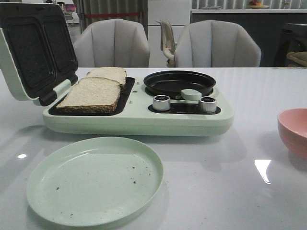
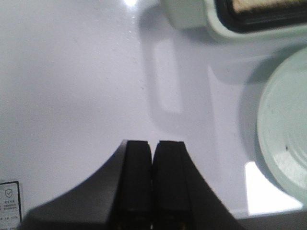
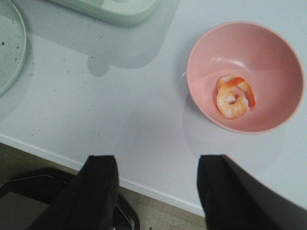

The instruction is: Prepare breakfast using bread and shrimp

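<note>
Two slices of bread (image 1: pixel 91 95) lie on the open sandwich press of the pale green breakfast maker (image 1: pixel 144 120); the far slice (image 1: pixel 109 74) is partly covered by the near one. A corner of bread (image 2: pixel 268 5) shows in the left wrist view. The shrimp (image 3: pixel 233 97), curled and pink-orange, lie in the salmon-pink bowl (image 3: pixel 268 52), whose rim (image 1: pixel 293 129) shows at the right edge of the front view. My left gripper (image 2: pixel 154 143) is shut on nothing, above bare table beside the plate. My right gripper (image 3: pixel 157 160) is open and empty over the table's front edge, short of the bowl.
A pale green plate (image 1: pixel 95 179) with dark crumbs sits in front of the appliance. The appliance has a black round pan (image 1: pixel 180 82), two silver knobs (image 1: pixel 162 102) and a raised lid (image 1: pixel 33 50). Two grey chairs (image 1: pixel 112 43) stand behind the table.
</note>
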### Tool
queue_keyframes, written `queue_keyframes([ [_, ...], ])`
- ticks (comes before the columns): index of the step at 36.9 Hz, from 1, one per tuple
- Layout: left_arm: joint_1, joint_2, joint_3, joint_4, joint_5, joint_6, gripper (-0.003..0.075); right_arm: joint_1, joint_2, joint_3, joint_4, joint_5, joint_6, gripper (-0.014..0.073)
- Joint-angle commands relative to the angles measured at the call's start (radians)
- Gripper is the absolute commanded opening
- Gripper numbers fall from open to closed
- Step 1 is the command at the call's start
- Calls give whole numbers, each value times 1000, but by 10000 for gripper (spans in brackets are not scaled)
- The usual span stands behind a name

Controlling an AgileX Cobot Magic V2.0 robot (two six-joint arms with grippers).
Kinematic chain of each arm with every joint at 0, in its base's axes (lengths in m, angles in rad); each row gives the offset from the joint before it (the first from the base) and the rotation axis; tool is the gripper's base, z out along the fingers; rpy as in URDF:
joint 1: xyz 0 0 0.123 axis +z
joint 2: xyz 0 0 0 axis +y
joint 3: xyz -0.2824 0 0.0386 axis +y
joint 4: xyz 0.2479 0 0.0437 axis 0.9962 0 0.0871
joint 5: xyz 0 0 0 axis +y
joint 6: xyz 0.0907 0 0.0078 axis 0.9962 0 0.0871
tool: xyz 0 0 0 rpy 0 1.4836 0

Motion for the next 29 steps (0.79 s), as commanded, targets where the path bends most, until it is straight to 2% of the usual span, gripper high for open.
queue_keyframes([
  [1,153,-3,-68,-180,-95,122,101,-5,-11,-24,-21,-44,5,483],
  [6,323,55,-145,-466,-131,284,101,-5,-11,-24,-21,-44,5,483],
  [10,391,124,-214,-631,-154,349,101,-5,-11,-24,-21,-44,5,483],
  [20,396,389,-424,-849,-198,385,101,-5,-11,-24,-21,-44,5,483],
  [25,393,466,-437,-964,-167,385,101,-5,-11,-24,-21,-44,5,483],
  [29,365,479,-437,-966,-149,385,101,-5,-11,-24,-21,-44,5,483],
])
